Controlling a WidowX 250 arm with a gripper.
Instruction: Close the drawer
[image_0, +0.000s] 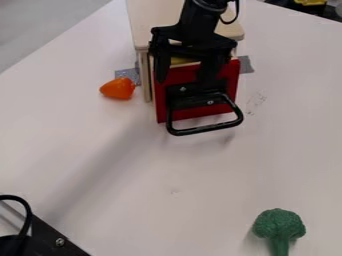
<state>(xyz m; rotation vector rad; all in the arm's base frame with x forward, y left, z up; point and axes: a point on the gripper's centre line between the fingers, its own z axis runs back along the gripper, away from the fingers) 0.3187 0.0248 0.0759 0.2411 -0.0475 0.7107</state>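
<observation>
Here's the drawer (228, 82), at the far middle: red front facing the near side, black handle (206, 131) jutting toward near. Over it hangs my end effector (185, 81), its two fingers spread apart, one toward the left edge of the red front, the other toward the right, nothing pinched. A yellowish strip peeks out between the red front and the pale cabinet (153, 22), so the drawer sits at least partly out; how far, I can't tell, with my own black body covering much of that gap. Whether my fingertips touch the front, I can't say either. The cabinet's far end is cut off by the view's edge, and so is my arm.

Around it now: an orange toy vegetable (118, 88) lies just left of the cabinet, beside the drawer rather than in front of it. Down at near right, a green toy broccoli (278, 224), its stem cut off by the near edge. Near left corner, a black metal part (50, 237) with a screw and a looping cable (28, 215), mostly cropped.

And the surface: a pale counter (133, 170), a soft shadow slanting across it, faint scribbles right of the drawer, grey tape (246, 64) by the cabinet. Grey floor (40, 30) at far left; something yellow (310, 2) among dark shapes at far right, too cropped to name.
</observation>
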